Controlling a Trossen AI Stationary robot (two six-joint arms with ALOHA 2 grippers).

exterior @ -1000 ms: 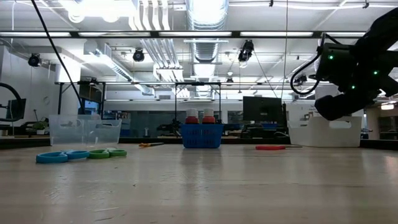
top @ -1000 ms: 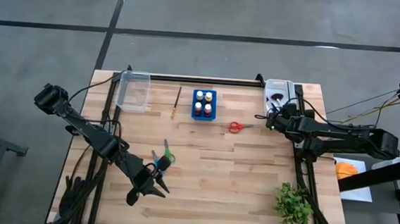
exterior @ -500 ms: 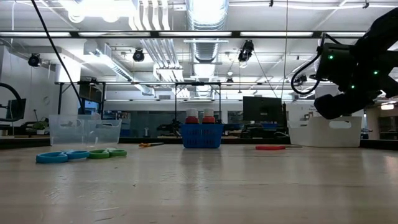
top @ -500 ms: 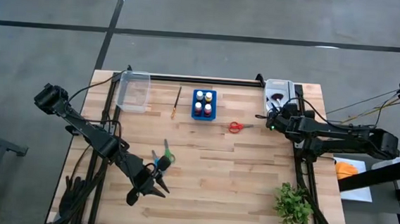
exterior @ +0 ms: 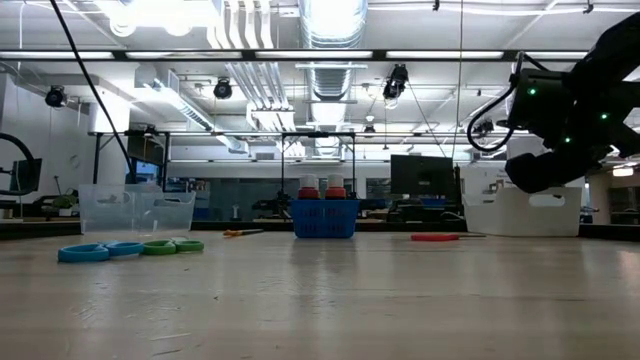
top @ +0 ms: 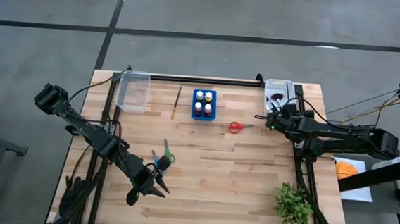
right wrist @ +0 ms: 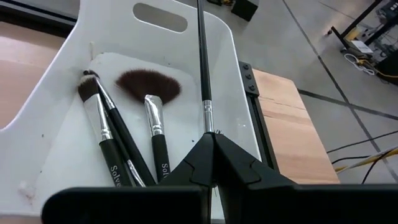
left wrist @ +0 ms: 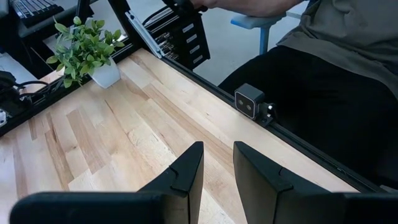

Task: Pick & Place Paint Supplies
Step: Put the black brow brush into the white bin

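My right gripper hovers at the table's far right over a white tray and is shut on a thin dark brush. Three dark-handled brushes lie in that tray. My left gripper is open near the front left, above bare wood, with nothing between its fingers. Green scissors and blue scissors lie flat just beyond it. Red scissors lie right of the blue bottle holder. A wooden-handled brush lies to that holder's left. My right gripper pinches the thin brush between its two fingertips, right at the metal ferrule. The long dark handle runs straight on beyond the fingers, in line with them, out over the tray. The fingers slant downward. The brush end behind the fingertips is hidden.
A clear plastic box stands at the far left. A green leafy plant is at the near right corner. A small camera sits on the near edge, and a seated person is just beyond it.
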